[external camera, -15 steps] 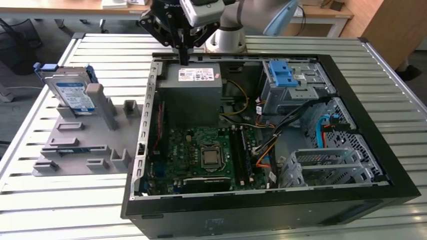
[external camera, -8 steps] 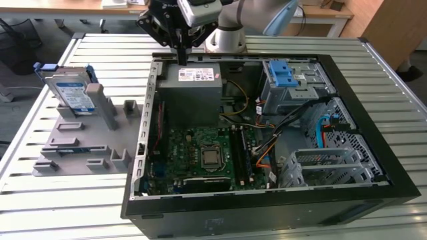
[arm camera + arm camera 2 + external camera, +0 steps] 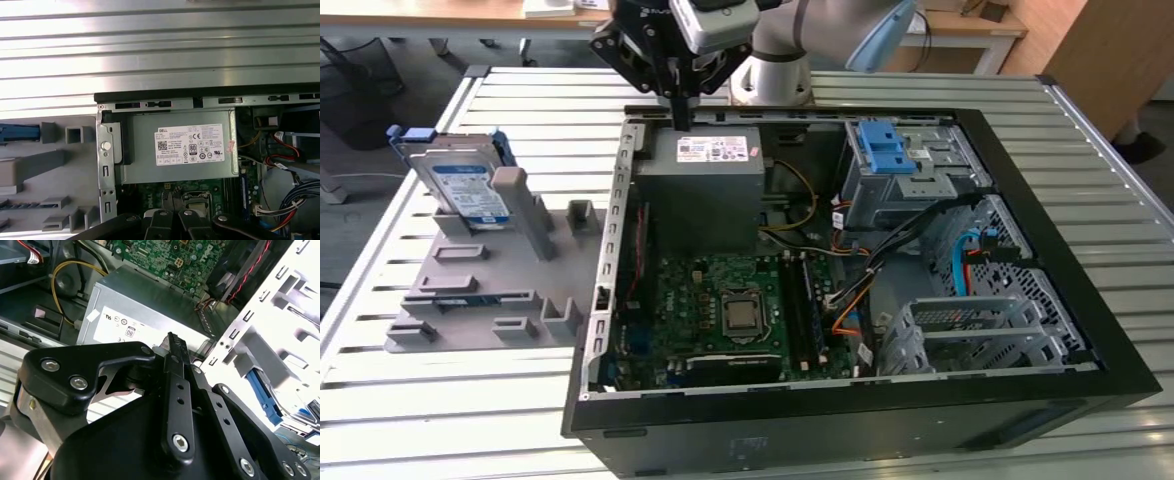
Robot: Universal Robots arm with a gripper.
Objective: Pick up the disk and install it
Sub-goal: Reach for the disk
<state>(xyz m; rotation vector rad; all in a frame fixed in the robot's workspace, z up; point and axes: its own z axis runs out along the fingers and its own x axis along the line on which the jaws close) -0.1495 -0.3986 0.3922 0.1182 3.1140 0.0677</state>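
Holds nothing in the gripper (image 3: 680, 120); jaws narrowed right down into one thin point, with no gap between them; hangs over the far edge of the open computer case (image 3: 854, 430), tip just above the grey power supply (image 3: 700, 200) and its white sticker (image 3: 716, 150); looks straight down on that same box in the first wrist view (image 3: 177, 167); stands well apart from the disk (image 3: 464, 185), off toward the exterior view's left; finds it outside the case, propped on edge in a slot of the grey fixture (image 3: 480, 300) on the slatted metal table (image 3: 454, 400), label facing out, blue bracket (image 3: 411, 132) round its rim; shows inside the case the green motherboard (image 3: 720, 300), a light-blue latch (image 3: 890, 150) toward the exterior view's right, and a silver perforated cage (image 3: 961, 330) below it.
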